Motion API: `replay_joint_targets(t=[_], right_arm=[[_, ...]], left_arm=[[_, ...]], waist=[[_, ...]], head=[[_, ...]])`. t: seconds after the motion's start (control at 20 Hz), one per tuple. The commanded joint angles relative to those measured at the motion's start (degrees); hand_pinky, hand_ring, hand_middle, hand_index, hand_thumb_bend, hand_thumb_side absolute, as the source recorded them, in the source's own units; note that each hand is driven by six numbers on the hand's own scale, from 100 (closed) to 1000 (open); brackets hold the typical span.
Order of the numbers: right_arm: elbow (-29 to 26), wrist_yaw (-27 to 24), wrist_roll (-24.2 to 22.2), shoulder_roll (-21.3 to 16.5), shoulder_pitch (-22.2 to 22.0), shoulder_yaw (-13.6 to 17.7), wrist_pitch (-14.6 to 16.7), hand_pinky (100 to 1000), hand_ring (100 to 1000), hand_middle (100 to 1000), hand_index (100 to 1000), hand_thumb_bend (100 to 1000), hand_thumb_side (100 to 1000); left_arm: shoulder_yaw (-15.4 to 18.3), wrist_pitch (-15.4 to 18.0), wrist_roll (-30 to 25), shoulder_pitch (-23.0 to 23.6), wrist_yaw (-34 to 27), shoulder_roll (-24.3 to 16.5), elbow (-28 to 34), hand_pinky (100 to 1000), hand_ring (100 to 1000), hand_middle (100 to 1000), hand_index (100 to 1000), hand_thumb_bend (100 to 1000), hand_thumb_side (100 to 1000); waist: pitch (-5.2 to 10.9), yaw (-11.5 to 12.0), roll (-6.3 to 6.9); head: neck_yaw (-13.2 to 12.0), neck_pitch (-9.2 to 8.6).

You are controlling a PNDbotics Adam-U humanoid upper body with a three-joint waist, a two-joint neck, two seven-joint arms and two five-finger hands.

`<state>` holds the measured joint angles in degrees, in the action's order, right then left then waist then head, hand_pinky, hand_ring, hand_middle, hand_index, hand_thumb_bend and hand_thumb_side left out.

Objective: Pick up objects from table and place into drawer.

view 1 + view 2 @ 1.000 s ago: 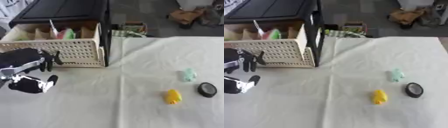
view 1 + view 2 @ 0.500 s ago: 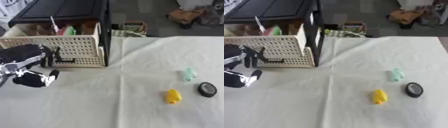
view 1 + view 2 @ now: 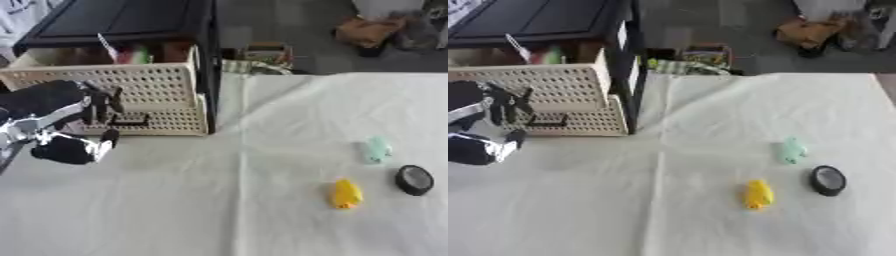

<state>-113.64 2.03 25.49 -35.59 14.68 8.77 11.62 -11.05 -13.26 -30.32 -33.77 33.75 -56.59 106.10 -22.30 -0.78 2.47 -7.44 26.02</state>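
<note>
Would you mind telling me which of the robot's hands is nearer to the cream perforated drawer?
Left. The left hand sits against the front of the cream perforated drawer, by its dark handle. The right hand shows in neither view, so its distance cannot be judged.

A grey floor [image 3: 289,30] (cluttered with a brown bundle [image 3: 372,31]) lies beyond the white-clothed table [image 3: 262,210].

Only the left hand [image 3: 66,117] shows, at the view's left edge. It is mostly black, with a rounded black back and slim dark fingers [image 3: 103,102]. A silver-white section sits at what seems to be the wrist, and the thumb's bulbous part looks glossy black.
</note>
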Motion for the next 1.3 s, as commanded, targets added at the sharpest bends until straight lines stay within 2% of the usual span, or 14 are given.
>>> replay_joint_targets(t=[0.05, 0.35, 0.75, 1.1, 1.3], right_arm=[[-0.95, -0.29, -0.25, -1.17, 0.66, 0.63, 0.04, 691, 686, 428, 772, 250, 996], [-0.95, -0.24, -0.39, -1.05, 0.69, 0.71, 0.03, 692, 686, 427, 771, 249, 997], [-0.95, -0.20, -0.59, -0.84, 0.51, 0.90, 0.00, 693, 686, 426, 770, 292, 1000], [-0.95, -0.34, -0.66, -0.76, 0.38, 0.98, -0.11, 692, 686, 427, 769, 291, 1000], [-0.95, -0.49, -0.70, -0.69, 0.23, 1.01, -0.18, 692, 686, 428, 769, 289, 1000]], left_arm=[[0.34, -0.07, 0.86, -1.42, -0.03, -1.00, -0.65, 308, 581, 619, 877, 105, 408], [-0.01, -0.43, 2.25, -3.00, 0.05, -0.21, -2.33, 312, 591, 661, 901, 105, 408], [-0.66, -0.20, 3.40, -3.98, 0.16, 0.45, -3.75, 363, 650, 752, 1000, 105, 408], [-1.18, 0.22, 2.14, -3.80, -1.23, 0.49, -3.23, 377, 696, 847, 1000, 105, 408], [-1.31, 0.43, 0.80, -3.70, -2.03, 0.34, -2.44, 375, 686, 819, 1000, 105, 408]], waist=[[0.88, -0.14, -0.04], [0.69, -0.44, 0.03], [0.62, -0.69, 0.00], [1.01, -0.35, -0.17], [1.44, -0.06, -0.41]], head=[[-0.14, -0.81], [-0.34, -1.03], [-0.47, -1.23], [-0.53, -0.90], [-0.61, -0.60]])
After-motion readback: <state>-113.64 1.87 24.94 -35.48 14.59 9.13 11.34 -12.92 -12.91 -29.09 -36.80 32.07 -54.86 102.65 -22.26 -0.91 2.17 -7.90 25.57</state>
